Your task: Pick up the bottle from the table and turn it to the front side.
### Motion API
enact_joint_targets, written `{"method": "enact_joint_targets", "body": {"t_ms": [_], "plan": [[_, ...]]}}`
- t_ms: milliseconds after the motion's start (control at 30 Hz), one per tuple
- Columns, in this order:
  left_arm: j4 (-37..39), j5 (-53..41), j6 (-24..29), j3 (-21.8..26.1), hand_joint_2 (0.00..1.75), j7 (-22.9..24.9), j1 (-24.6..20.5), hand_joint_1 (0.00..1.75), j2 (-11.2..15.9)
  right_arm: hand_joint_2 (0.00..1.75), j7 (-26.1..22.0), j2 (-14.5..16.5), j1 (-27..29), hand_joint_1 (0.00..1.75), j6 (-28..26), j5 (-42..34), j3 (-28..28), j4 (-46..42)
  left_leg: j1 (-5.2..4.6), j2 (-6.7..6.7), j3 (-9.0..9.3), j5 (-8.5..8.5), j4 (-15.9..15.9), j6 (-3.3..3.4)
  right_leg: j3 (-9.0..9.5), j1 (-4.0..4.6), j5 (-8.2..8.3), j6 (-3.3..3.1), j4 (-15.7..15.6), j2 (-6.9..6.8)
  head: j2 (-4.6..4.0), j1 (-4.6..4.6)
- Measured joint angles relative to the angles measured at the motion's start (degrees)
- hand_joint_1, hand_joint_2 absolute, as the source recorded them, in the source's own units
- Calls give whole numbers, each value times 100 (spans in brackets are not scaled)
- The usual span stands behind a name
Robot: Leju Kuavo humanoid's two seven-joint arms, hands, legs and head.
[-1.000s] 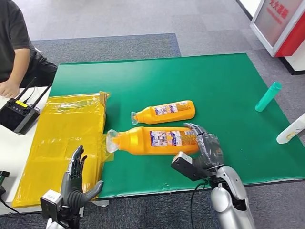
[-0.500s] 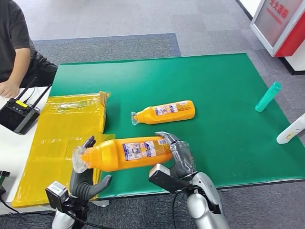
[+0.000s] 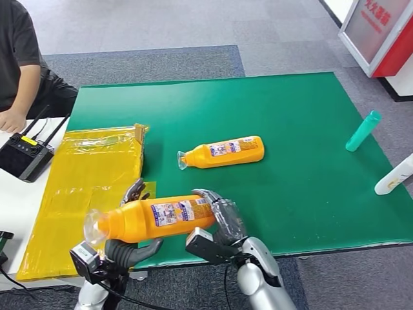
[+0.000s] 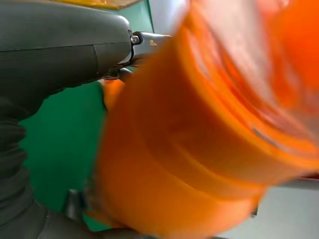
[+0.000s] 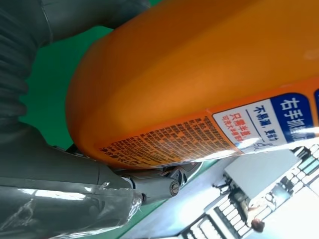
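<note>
An orange bottle (image 3: 155, 218) with a printed label and a clear cap hangs level above the table's near edge. My right hand (image 3: 221, 216) grips its base end, and the right wrist view has the bottle (image 5: 195, 74) pressed between the thumb and fingers (image 5: 68, 204). My left hand (image 3: 128, 242) cups the neck end from below, its fingers still open around the blurred orange body (image 4: 195, 139). A second orange bottle (image 3: 221, 152) lies on its side on the green mat (image 3: 302, 116), further from me.
A yellow plastic-wrapped package (image 3: 82, 187) lies at the left of the mat. A teal bottle (image 3: 362, 130) and a white bottle (image 3: 394, 175) lie near the right edge. A person (image 3: 17, 58) sits at the far left beside a black device (image 3: 24, 155).
My right hand lifted the near bottle off the mat and carried it left toward me. My left hand rose under its neck end and is still open around it.
</note>
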Motion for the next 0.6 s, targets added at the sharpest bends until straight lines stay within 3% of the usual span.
{"method": "enact_joint_targets", "body": {"t_ms": [200, 233, 333, 367, 533, 600], "plan": [[-42, 73, 73, -412, 175, -2, -30, 3, 162, 175, -5, 19, -145, 175, -47, -90, 120, 339, 0, 0, -1, 0, 0, 0, 0, 0, 0, 0, 0, 0, 0, 1], [-66, 87, 105, -498, 175, -2, -31, 34, 199, 175, -4, 19, -162, 175, -50, -99, 135, 377, 0, 0, -1, 0, 0, 0, 0, 0, 0, 0, 0, 0, 0, 1], [-125, 101, 173, -718, 175, -2, -34, 161, 290, 175, -4, 19, -190, 175, -64, -112, 174, 460, 0, 0, -1, -1, 0, 0, 0, 0, -1, 0, 0, 0, 0, 0], [-137, 81, 216, -774, 175, -2, -34, 175, 313, 175, -4, 19, -192, 175, -70, -115, 181, 479, 0, 0, -1, -1, 0, 0, -1, 0, -1, 0, 0, 0, 0, 0], [-167, -251, 736, -1034, 175, -2, -35, 175, 379, 175, 6, 17, -139, 175, -114, -127, 158, 490, 0, 0, -1, -1, 0, 0, -2, 0, -1, 0, 0, 0, 0, 0], [-168, -421, 938, -1099, 175, -3, -35, 175, 366, 175, 11, 13, -75, 167, -117, -133, 124, 450, 0, 0, -1, -1, 0, 0, -2, -1, -1, 0, 0, 0, 0, 0]]}}
